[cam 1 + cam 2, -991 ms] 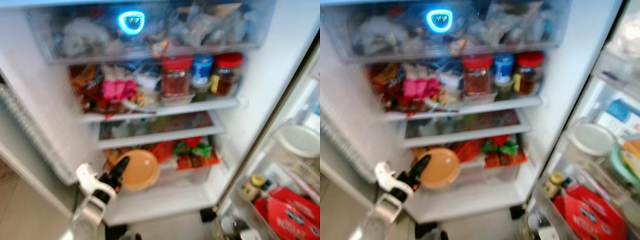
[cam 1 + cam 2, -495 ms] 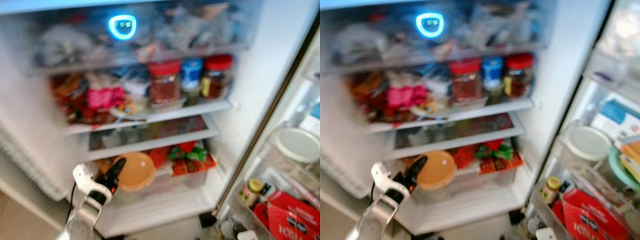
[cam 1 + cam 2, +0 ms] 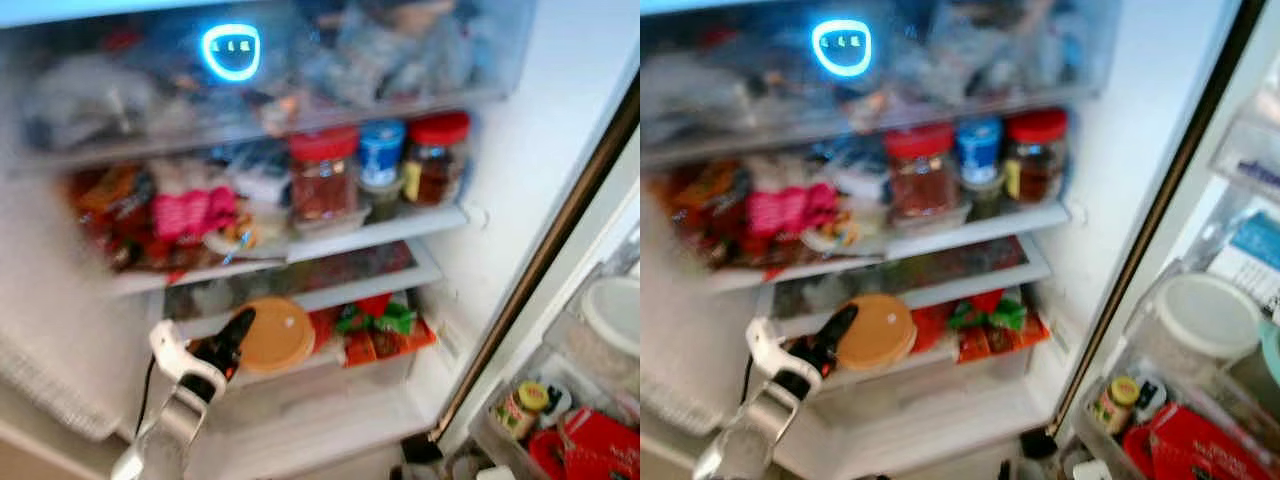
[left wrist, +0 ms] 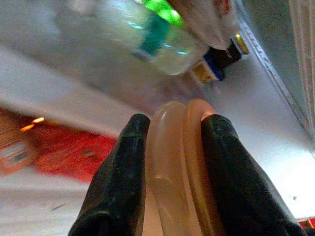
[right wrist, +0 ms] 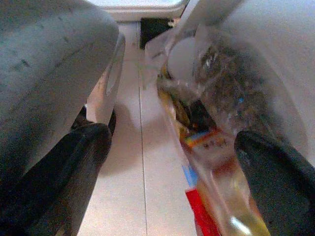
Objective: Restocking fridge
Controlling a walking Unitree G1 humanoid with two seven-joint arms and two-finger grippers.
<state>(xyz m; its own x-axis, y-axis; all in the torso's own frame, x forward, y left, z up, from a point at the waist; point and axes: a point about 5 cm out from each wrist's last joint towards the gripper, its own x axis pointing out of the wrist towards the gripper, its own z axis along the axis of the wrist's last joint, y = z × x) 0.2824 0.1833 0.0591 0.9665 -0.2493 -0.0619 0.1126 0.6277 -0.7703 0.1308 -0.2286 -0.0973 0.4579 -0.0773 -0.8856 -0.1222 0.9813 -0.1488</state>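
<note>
I face an open fridge. My left gripper [image 3: 235, 335] is raised at the lower shelf and is shut on a round orange lidded container [image 3: 275, 335], held by its rim. In the left wrist view the black fingers [image 4: 123, 182] pinch the container's peach-coloured edge [image 4: 179, 162]. The container hovers at the front of the lower shelf [image 3: 300, 300], beside red and green packets [image 3: 380, 325]. In the right wrist view my right gripper [image 5: 172, 167] hangs low over the pale floor, open and holding nothing.
Red-lidded jars [image 3: 320, 175] and a blue-lidded tub [image 3: 382, 150] stand on the middle shelf, with pink and red packets [image 3: 190, 215] to their left. A full clear drawer [image 3: 270, 70] sits on top. The door bins at right hold a white lid [image 3: 1205, 315], a small jar [image 3: 1115, 400] and red boxes [image 3: 1200, 445].
The camera has shifted, so the fridge sits further left and the door bins slide partly out of frame. My left gripper with the orange container has moved toward the lower shelf.
</note>
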